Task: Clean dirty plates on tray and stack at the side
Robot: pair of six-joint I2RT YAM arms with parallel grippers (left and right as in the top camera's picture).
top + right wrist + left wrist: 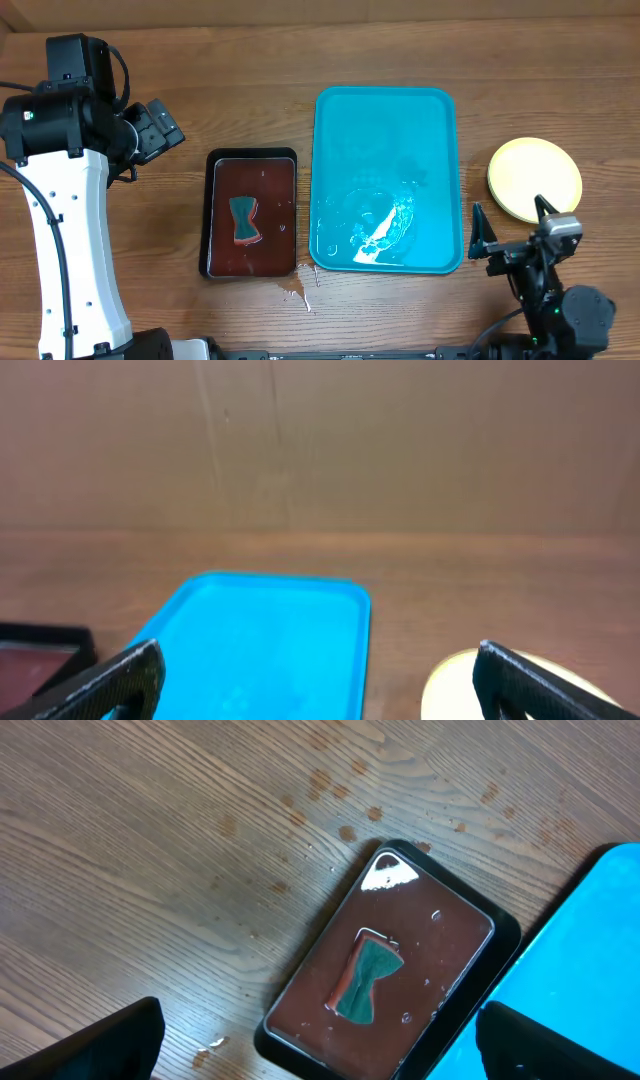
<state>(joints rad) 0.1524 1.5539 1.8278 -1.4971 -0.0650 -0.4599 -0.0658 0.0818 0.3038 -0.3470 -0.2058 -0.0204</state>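
Observation:
The teal tray (385, 180) lies mid-table with no plates on it, only water drops and a wet glare near its front. The plates (535, 178) sit to its right as a stack. Only the pale yellow-green top plate shows clearly. My right gripper (510, 228) is open and empty, just in front of the stack near the tray's front right corner. The right wrist view shows its open fingers (318, 655) framing the tray (260, 650) and the plate edge (450, 685). My left gripper (165, 128) is open and empty, raised at the far left. Its fingers also show in the left wrist view (320, 1020).
A dark brown black-rimmed tray (250, 213) stands left of the teal tray, holding a teal and red sponge (244, 220) in liquid. It also shows in the left wrist view (400, 970). Drips mark the wood (295, 290) in front of it. A cardboard wall (320, 440) runs along the back.

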